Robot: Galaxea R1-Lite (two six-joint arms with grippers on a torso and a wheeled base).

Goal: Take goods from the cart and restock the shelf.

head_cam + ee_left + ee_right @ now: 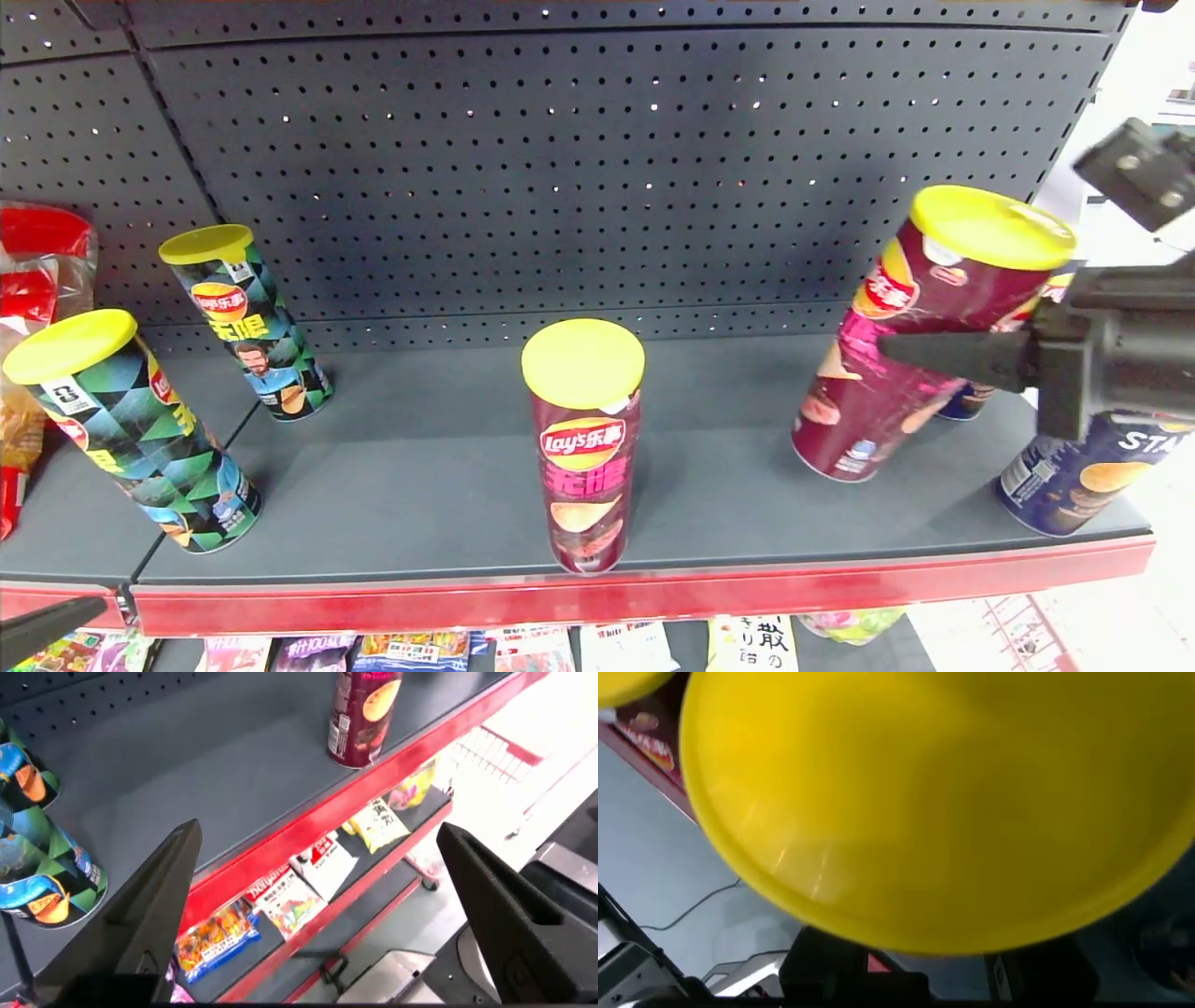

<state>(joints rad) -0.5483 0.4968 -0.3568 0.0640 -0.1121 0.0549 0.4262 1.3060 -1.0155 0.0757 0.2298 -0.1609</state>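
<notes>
Presently: maroon can going in at the shelf's right end

Largest first: grey shelf (439, 467) with red front lip and pegboard back (560, 168), thinly stocked, wide gaps between cans, so plenty of room to restock.

Next, held maroon can (868, 401), down at the right part of the deck, between the centre maroon can (583, 448) and the blue can (1074, 476). Base at or just over the deck; cannot tell which. Yellow lid (943, 803) right up against the wrist camera. Gripped mid-body rather than by the lid, probably to stop the tall tube swinging and to land the base flat.

Right gripper (920, 355) closed on that can, judging by one finger laid flat across its flank; other finger hidden behind. Blue can just beside the gripper body and partly covered by it, so a knock risk on release.

Apparent grouping by flavour: front green can (140, 439) and back green can (252, 327) upright at the left end, well apart from the maroon pair.

Left gripper (322, 910) spread wide, nothing between the fingers, low by the red lip toward the left end. Clear of the placement, presumably free for the next pick.

Smallest: snack packets (625, 646) on the lower shelf.
</notes>
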